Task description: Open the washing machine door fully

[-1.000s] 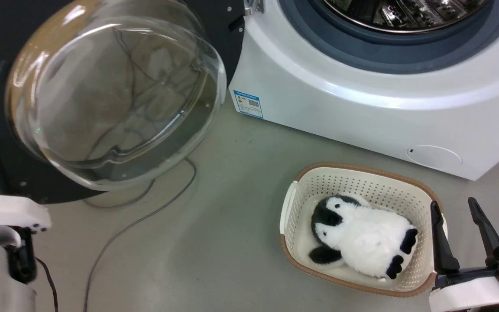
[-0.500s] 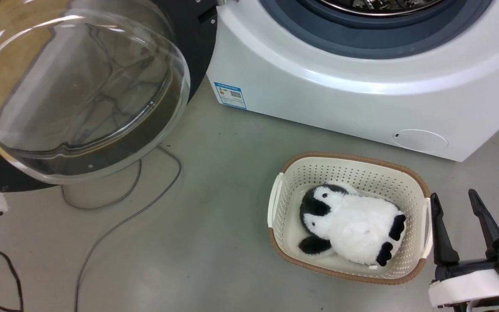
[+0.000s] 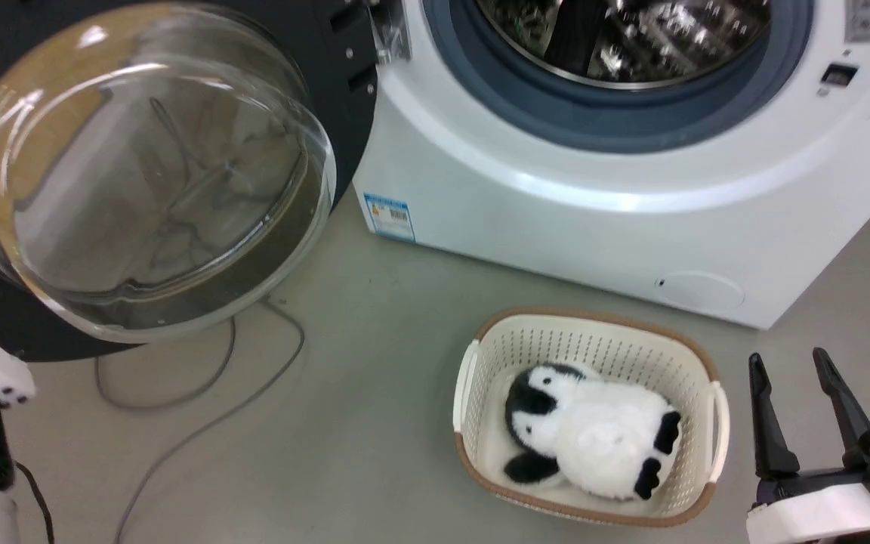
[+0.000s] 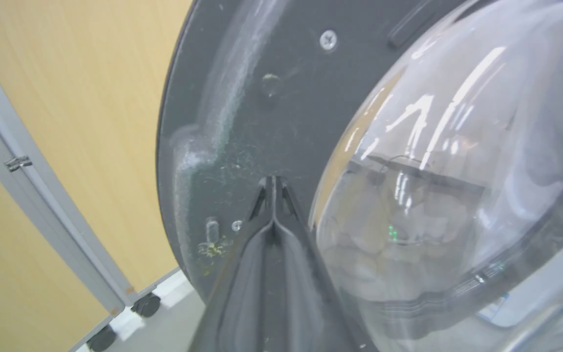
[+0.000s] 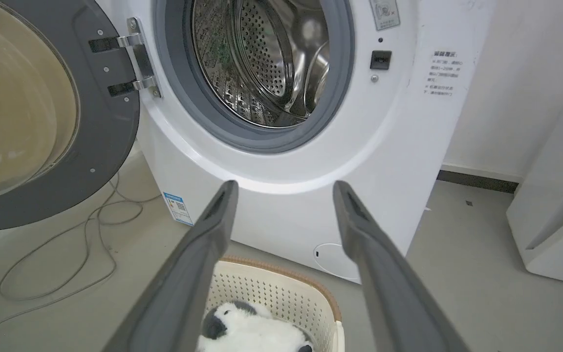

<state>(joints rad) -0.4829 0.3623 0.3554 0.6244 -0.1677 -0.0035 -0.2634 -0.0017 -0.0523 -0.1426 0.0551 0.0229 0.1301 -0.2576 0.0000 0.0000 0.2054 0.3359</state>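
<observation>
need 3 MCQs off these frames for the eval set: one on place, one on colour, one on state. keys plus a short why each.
1. Where does the plush penguin lie?
A. Inside the washer
B. In the basket on the floor
C. On a shelf

2. What colour is the basket's rim trim?
A. Brown
B. Red
C. Green

3. The washing machine door is:
A. latched shut
B. swung open
C. taken off

Key:
1 B, the penguin rests between the perforated cream walls.
2 A, a brown band runs round the top edge.
3 B, it stands wide at the left, leaving the steel drum exposed.
</observation>
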